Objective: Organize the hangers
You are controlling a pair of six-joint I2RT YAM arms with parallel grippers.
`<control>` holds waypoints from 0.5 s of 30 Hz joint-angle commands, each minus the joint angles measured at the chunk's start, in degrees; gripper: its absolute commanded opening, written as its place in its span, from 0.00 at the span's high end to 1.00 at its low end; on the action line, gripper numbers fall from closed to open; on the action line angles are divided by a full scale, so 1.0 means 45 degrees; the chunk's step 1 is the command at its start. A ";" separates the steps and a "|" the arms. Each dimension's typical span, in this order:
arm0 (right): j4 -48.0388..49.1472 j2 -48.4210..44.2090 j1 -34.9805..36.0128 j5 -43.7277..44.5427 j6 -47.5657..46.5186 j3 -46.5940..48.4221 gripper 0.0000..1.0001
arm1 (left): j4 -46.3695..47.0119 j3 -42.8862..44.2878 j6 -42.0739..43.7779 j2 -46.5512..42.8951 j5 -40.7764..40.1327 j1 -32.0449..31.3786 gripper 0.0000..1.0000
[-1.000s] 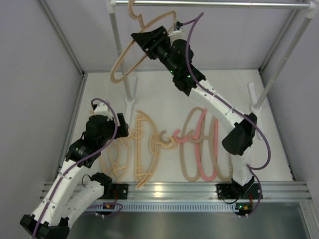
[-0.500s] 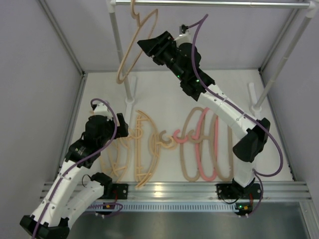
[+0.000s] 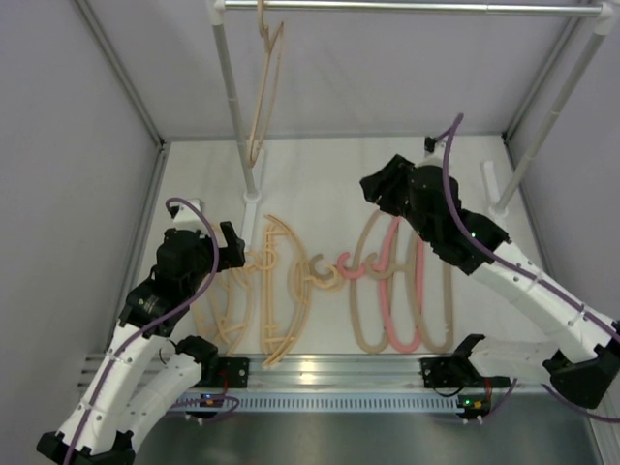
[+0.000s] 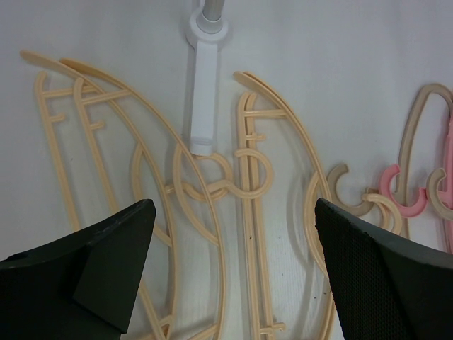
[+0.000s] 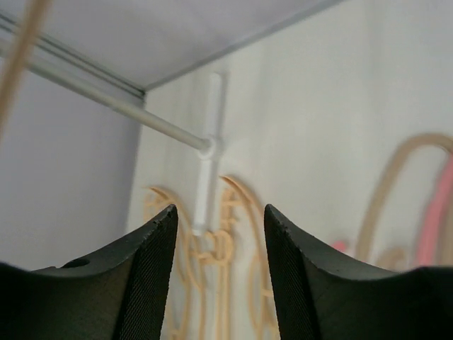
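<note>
Right hand (image 3: 371,186) has withdrawn from the thin beige hanger (image 3: 265,92).

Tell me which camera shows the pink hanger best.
The top external view: the pink hanger lies on the table among beige hangers, seen nearly full length. The left wrist view catches only its hook at the right edge; the right wrist view, only a blurred pink strip.

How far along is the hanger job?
Done: one thin beige plastic hanger hangs on the metal rail. In hand: nothing; left tool and right tool are open, empty. Left: peach crossbar hangers, a pink hanger and beige ones lie on the table.
</note>
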 commanded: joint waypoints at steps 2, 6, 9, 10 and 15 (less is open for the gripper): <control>-0.3013 -0.0999 0.0078 0.1483 0.1073 -0.3643 0.52 | 0.0462 0.0057 -0.0032 -0.0019 -0.0175 -0.0014 0.02; -0.3426 -0.2714 0.0059 0.1796 0.2383 -0.6280 0.53 | 0.0462 0.0037 -0.0051 -0.0116 -0.0273 -0.0014 0.02; -0.3640 -0.3382 0.0039 0.1660 0.3068 -0.7786 0.56 | 0.0462 0.0037 -0.0052 -0.0078 -0.0273 0.0005 0.02; -0.3815 -0.3713 0.0039 0.1699 0.3224 -0.8253 0.57 | 0.0462 0.0037 -0.0052 -0.0039 -0.0254 -0.0014 0.02; -0.4051 -0.4166 0.0039 0.1445 0.3714 -0.9351 0.57 | 0.0462 0.0037 -0.0071 -0.0058 -0.0234 0.0005 0.02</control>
